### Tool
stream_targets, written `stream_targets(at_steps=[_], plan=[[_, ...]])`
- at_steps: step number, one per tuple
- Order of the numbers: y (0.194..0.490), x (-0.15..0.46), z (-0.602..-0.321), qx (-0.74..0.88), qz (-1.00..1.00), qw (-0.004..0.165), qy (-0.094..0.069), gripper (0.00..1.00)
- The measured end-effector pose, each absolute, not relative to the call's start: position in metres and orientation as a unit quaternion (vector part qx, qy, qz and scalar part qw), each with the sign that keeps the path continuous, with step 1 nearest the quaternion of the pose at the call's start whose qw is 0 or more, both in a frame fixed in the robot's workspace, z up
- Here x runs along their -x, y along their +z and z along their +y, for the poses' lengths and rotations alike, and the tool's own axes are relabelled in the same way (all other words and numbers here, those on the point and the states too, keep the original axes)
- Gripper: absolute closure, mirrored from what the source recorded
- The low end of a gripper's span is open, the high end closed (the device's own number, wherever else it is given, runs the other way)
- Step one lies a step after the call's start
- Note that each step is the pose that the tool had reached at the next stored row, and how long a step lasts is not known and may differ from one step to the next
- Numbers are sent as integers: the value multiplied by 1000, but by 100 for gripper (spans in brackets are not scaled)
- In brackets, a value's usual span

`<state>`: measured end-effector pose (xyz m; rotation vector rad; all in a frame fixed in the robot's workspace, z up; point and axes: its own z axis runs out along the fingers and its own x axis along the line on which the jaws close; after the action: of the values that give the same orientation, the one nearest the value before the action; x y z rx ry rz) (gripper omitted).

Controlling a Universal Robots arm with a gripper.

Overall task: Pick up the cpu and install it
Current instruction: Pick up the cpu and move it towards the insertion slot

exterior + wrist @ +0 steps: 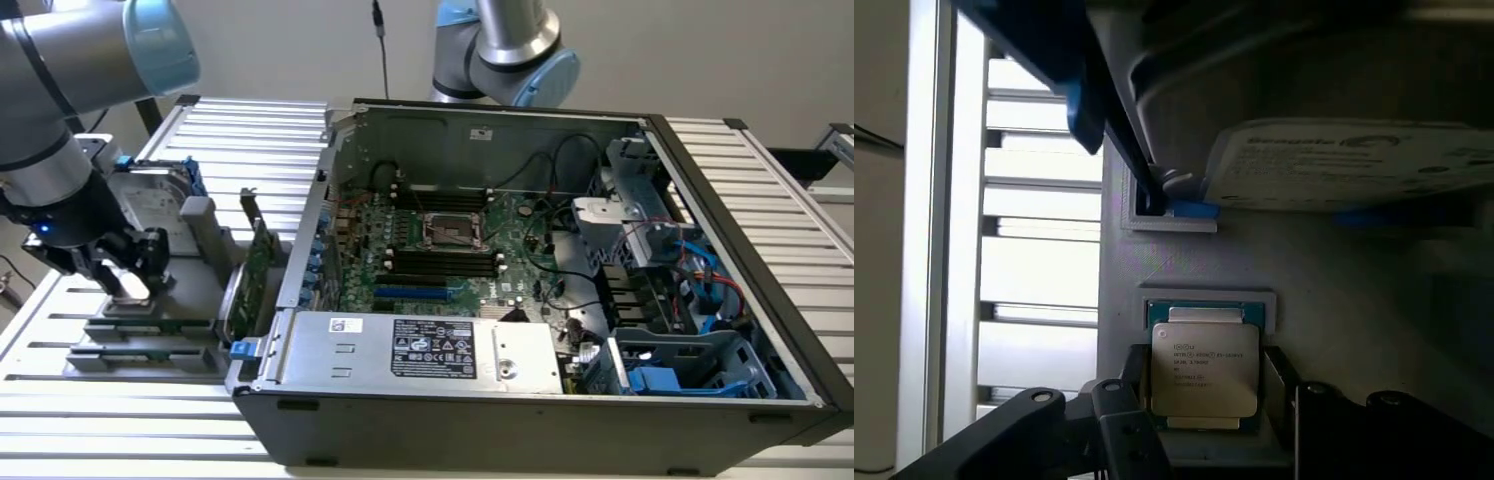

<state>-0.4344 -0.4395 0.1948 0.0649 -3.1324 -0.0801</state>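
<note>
The cpu (1204, 352), a small square chip with a shiny silver top and printed text, lies flat in a recess of the grey parts holder (1354, 300). My gripper (1208, 368) is down over it, one black finger (1137, 372) against each side edge, shut on the chip. In the exterior view the gripper (130, 272) stands over the holder at the exterior view's left, with a bright patch of the cpu (131, 284) between the fingers. The open computer case (747, 230) lies beside it, with the motherboard's socket (447, 232) in its middle.
A silver hard drive (1354, 165) with blue rails stands in the holder just behind the cpu. A long green circuit card (254, 265) stands upright between the holder and the case. A second robot arm (507, 50) rises behind the case. Slatted metal table (134, 430) all around.
</note>
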Motion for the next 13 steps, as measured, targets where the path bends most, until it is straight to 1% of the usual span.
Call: stream_targets(at_steps=[6,13], plan=[[209,434,-439,-21,-999,4,-29,46],[236,434,-439,-21,-999,5,-31,46]])
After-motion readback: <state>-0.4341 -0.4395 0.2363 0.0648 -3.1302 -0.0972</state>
